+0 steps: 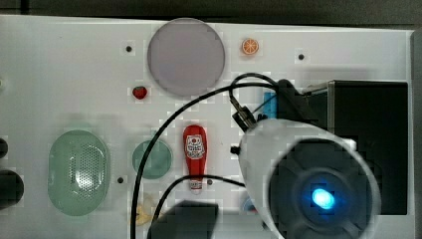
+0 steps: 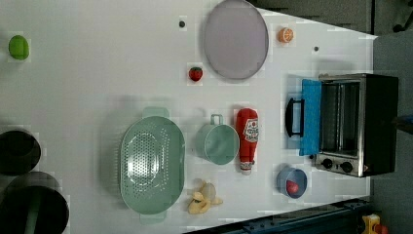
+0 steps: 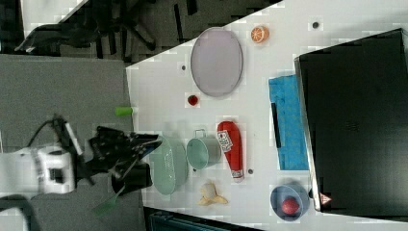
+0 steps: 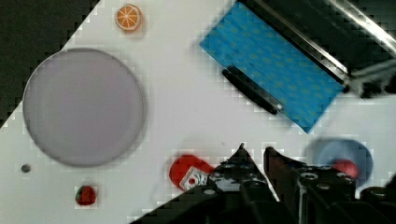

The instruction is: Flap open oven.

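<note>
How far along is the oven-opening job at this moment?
Done: the oven stands open, its blue door flapped down flat onto the table with the bar handle outermost and the rack inside exposed. In hand: nothing; the gripper hangs above the table, clear of the door, holding nothing. Left: apparently nothing.

- The oven (image 2: pixel 358 124) sits at the left view's right edge of the white table: a boxy toaster oven with a black top and silver trim.
- Its door (image 2: pixel 310 117) is flapped fully open, lying flat out from the front, blue glass facing up.
- The black bar handle (image 2: pixel 292 117) sits at the door's far edge.
- The cavity shows, wire rack inside.
- Two dark knobs (image 2: pixel 336 165) sit beside the opening.
- From the wrist view, the blue door (image 4: pixel 275 77) lies flat on the table.
</note>
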{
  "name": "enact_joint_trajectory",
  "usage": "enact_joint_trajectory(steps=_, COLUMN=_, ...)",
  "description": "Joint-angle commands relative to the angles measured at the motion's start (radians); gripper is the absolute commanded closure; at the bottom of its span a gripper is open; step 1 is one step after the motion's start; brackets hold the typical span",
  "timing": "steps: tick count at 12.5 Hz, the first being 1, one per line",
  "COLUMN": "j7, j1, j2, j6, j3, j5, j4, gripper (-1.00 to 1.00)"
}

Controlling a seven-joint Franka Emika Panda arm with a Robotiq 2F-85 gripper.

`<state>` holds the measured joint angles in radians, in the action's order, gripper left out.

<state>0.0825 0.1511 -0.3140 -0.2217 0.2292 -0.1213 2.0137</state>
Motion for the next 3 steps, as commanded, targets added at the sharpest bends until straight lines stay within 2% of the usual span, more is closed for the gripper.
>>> enact_joint_trajectory(steps=1, j7=0.044, j1=0.009, j2=0.03, j6=0.077, j3=-0.008, j5=0.028, j4=-0.075, gripper=0.65)
enact_joint_trajectory(steps=3, j7=0.044, j1=0.01, j2=0.032, j6=0.08, j3=-0.024, j5=0.028, j4=-0.084, gripper=0.65)
